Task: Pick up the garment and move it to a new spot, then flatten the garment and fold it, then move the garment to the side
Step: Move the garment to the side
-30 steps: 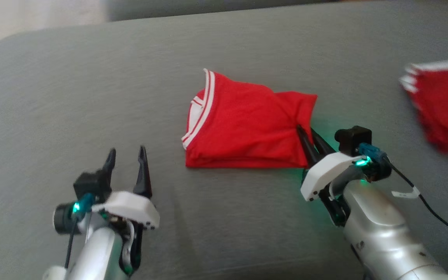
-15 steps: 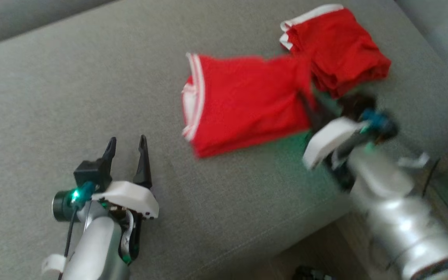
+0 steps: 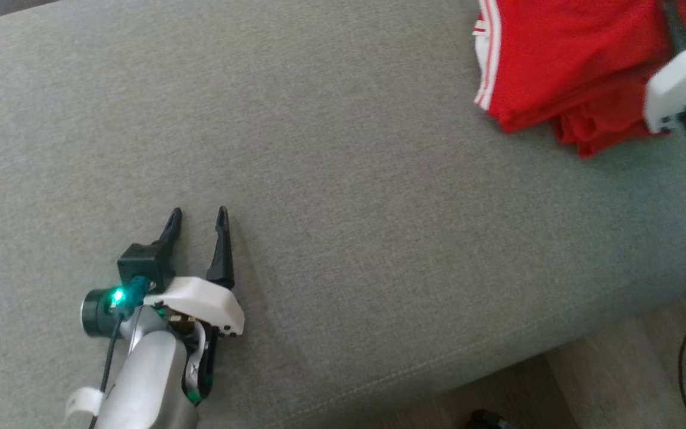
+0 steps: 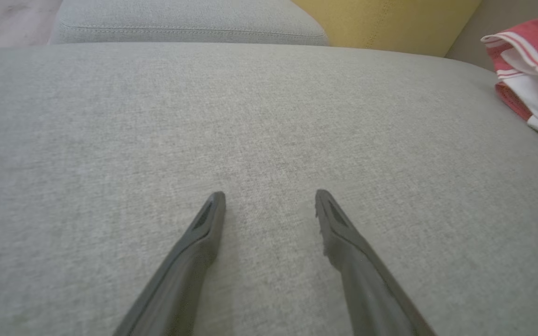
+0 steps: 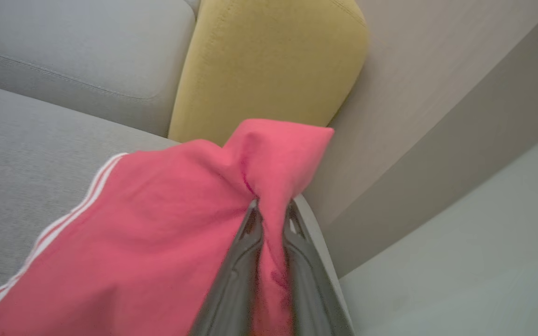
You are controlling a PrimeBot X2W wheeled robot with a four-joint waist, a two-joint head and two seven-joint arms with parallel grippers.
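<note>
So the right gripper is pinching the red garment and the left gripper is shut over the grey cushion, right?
Not quite: the left gripper is open, fingers spread with nothing between them, as the left wrist view shows. The rest holds: the right gripper pinches the red garment, and the left one is over the grey cushion.

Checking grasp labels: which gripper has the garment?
The right gripper, jaws pinched shut on a fold of the red garment. The left gripper hangs open over the grey seat cushion, holding nothing.
</note>
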